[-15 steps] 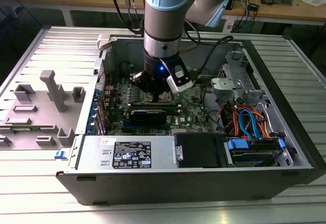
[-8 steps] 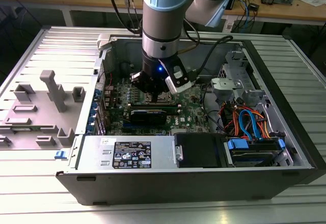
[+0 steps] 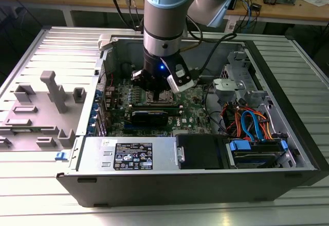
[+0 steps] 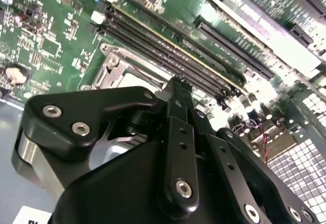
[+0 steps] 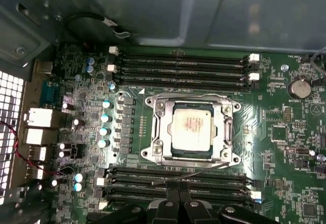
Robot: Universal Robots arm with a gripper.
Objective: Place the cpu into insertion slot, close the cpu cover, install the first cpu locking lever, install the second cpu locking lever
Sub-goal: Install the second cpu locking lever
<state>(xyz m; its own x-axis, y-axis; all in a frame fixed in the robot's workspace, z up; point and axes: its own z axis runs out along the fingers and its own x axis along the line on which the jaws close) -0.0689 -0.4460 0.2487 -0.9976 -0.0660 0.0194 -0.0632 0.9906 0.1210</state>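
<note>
Now the gripper (image 3: pixel 154 88) hangs low inside the open computer case (image 3: pixel 288 133), directly above the insertion slot (image 5: pixel 192 130) on the green motherboard (image 5: pixel 285 147). In the first wrist view the cpu (image 5: pixel 191 127) sits square in that slot, the cpu cover (image 5: pixel 226 130) seemingly flat around it, and a thin locking lever (image 5: pixel 188 175) juts out between slot and memory slots (image 5: pixel 178 183). The fingers (image 4: pixel 178 99) look pressed together, holding nothing.
</note>
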